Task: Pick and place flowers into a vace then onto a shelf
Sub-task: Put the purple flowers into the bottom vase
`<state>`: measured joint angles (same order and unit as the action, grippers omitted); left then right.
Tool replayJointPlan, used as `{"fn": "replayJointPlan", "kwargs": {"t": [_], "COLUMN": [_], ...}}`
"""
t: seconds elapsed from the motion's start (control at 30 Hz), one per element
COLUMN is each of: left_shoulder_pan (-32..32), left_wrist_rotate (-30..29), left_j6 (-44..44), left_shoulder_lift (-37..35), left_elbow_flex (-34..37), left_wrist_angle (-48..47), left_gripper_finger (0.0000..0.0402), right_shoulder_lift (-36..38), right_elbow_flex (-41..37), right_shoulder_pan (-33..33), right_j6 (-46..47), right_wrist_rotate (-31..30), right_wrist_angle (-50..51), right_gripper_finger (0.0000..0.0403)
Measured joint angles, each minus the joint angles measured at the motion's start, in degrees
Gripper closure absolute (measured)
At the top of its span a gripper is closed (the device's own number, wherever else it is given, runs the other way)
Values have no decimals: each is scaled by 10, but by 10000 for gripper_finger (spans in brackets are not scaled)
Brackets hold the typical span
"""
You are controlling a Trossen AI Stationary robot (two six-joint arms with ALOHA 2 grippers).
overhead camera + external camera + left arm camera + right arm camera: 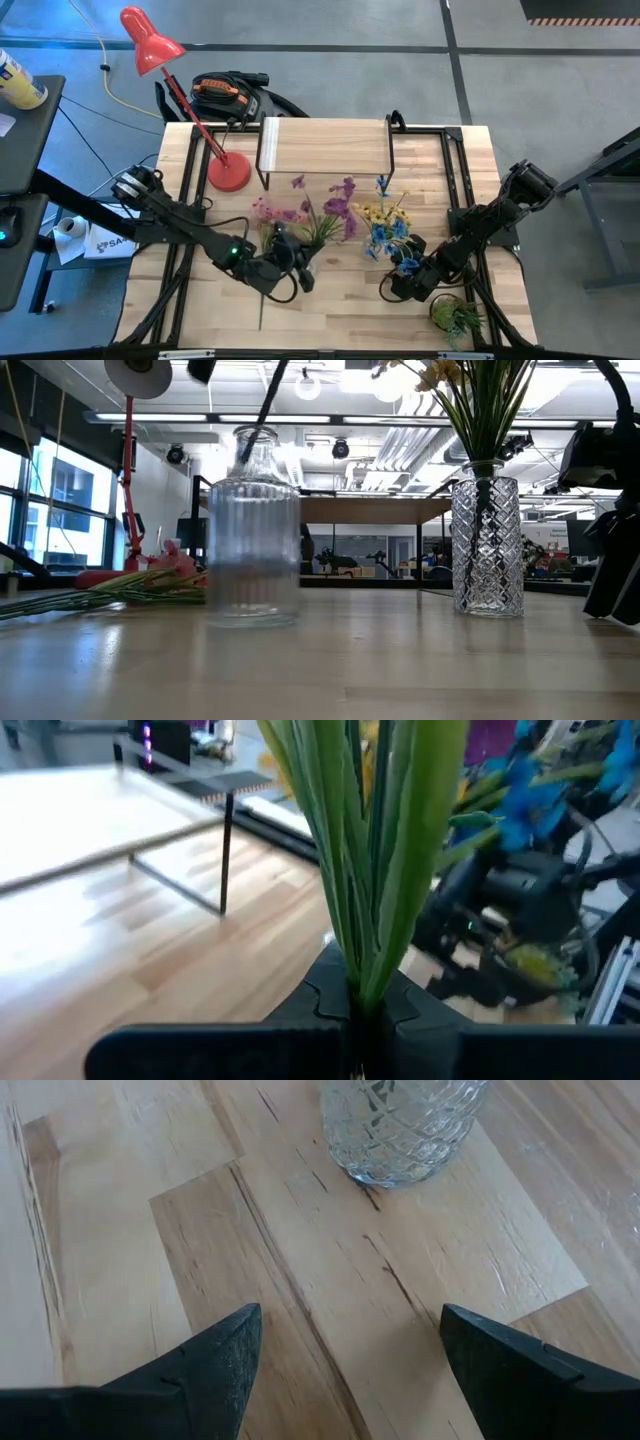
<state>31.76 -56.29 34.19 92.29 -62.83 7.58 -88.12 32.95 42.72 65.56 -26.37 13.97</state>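
My left gripper [290, 268] is near the table's middle, shut on a purple-bloomed sprig [338, 208] whose leaves fan toward the far right. A pink sprig [268, 210] lies flat on the table [150, 582]. Blue and yellow sprigs [388, 228] stand in a diamond-cut glass vase [487, 550]. A ribbed glass vase [252, 530] stands upright to its left. My right gripper [400, 285] is open, just near of the diamond-cut vase [400, 1125]. The shelf [325, 148] stands at the far edge. My left gripper [358, 1010] pinches the purple sprig's bundle of green stems and leaves [368, 960] between its two fingers, with the fingers lying across the stems. The leafy part rises beyond the fingers. A thin bare stem end [262, 305] points down at the ribbed vase's mouth.
A red desk lamp [228, 172] stands at the far left of the table. A small green potted plant [455, 318] sits at the near right corner, beside my right arm. Bare wood lies along the near edge [330, 670].
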Motion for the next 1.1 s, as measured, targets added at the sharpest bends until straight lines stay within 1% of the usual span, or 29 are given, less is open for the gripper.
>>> {"fn": "replayJointPlan", "kwargs": {"t": [0.07,0.23,0.43,0.57,0.73,0.87,0.97,1.1], "left_shoulder_pan": [5,23,20,20,20,20,20,20], "left_wrist_rotate": [-6,-60,-71,-67,-60,-48,-45,-41], "left_j6": [29,63,66,68,66,61,61,66], "left_shoulder_lift": [0,0,6,6,6,6,6,6], "left_elbow_flex": [16,46,84,106,115,115,115,115], "left_wrist_angle": [0,2,55,58,58,51,26,-11], "left_gripper_finger": [368,368,368,368,367,361,346,316], "right_shoulder_lift": [0,0,0,0,-2,-2,-2,-2], "right_elbow_flex": [0,1,0,0,-1,-1,-1,-1], "right_shoulder_pan": [0,0,0,0,3,8,14,17], "right_j6": [0,-1,5,7,-67,-147,-188,-192], "right_wrist_rotate": [1,10,15,30,52,95,122,116], "right_wrist_angle": [1,4,-3,-54,-101,-130,-151,-159], "right_gripper_finger": [104,104,104,104,104,104,104,104]}}
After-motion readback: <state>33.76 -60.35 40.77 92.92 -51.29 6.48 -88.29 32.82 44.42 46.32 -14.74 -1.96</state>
